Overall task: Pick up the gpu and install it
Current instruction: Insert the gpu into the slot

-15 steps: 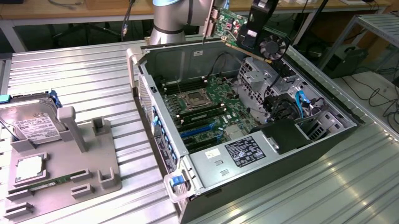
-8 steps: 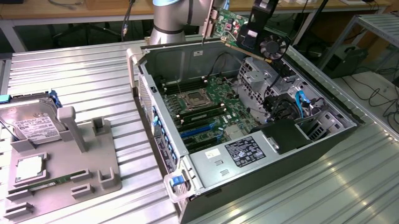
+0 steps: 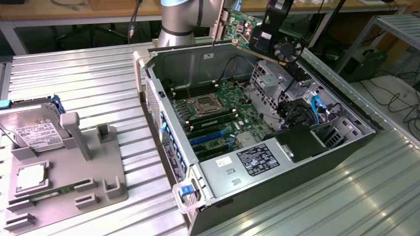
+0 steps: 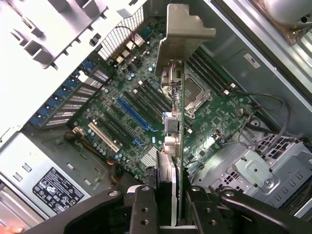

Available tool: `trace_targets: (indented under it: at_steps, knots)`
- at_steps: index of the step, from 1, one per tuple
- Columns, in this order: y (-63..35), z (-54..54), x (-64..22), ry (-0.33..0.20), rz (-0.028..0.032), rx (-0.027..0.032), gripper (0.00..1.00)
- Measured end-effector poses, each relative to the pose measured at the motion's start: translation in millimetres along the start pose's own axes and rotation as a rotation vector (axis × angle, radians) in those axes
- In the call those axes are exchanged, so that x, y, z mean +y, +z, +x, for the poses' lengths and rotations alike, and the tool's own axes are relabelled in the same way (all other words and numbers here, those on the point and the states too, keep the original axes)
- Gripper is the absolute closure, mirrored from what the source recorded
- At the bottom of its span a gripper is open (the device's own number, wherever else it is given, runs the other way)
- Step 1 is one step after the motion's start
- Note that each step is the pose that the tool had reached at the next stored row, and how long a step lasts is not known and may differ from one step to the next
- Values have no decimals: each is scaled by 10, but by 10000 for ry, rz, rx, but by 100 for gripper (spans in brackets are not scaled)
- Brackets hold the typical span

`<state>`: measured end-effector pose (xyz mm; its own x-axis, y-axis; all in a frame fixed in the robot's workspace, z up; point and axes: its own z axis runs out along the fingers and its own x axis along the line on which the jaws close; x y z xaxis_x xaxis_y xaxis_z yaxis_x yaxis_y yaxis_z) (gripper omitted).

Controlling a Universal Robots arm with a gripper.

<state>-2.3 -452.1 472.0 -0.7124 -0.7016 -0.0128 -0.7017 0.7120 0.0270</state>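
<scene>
Above the open computer case, at its twelve o'clock in the exterior view, the gripper clamps the gpu, held edge-on over the motherboard.

On the exterior view's left you have a grey fixture on the ribbed metal table, holding a hard drive and a green memory stick (a square chip sits between them). Beside it, the open computer case shows its motherboard and a labelled power supply.
</scene>
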Motion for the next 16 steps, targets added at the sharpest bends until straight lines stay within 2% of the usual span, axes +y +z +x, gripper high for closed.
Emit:
trace_targets:
  at_steps: [16]
  knots:
    - [-1,5,1,-909,-10,26,72]
